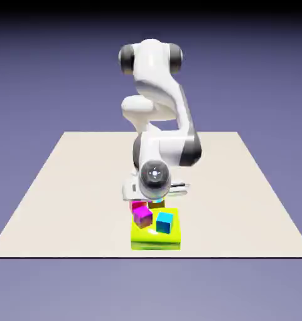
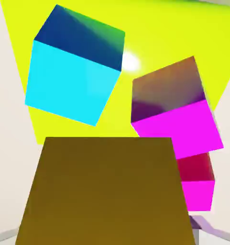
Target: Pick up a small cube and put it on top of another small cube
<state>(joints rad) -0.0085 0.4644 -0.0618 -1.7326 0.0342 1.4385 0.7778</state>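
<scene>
While the table (image 1: 65, 188) fills the middle of the exterior view as a pale trapezoid, we see the white arm (image 1: 158, 100) rising over its centre and bending down toward the lower middle of the frame. The gripper (image 1: 156, 199) hangs just above a flat lime block (image 1: 154, 241) that lies near the table's lower edge. On that block, right of centre, sits a cyan cube (image 1: 165, 221), and to its left a magenta cube (image 1: 142, 216); a second magenta cube (image 1: 136, 204) shows just behind it, partly hidden.

In the hand view the lime block (image 2: 159, 43) spreads across the upper frame, the cyan cube (image 2: 69, 81) stands tilted at upper left, and the magenta cube (image 2: 176, 124) is at right with the other magenta one (image 2: 198, 184) below it. The yellow cube (image 2: 107, 191) fills the lower middle, large and dark ochre in shadow, hiding the finger tips almost wholly. We take the fingers to be pinching it between them. In the exterior view the same cube (image 1: 157, 204) shows as a small brownish patch right under the hand, above the block's far edge.
</scene>
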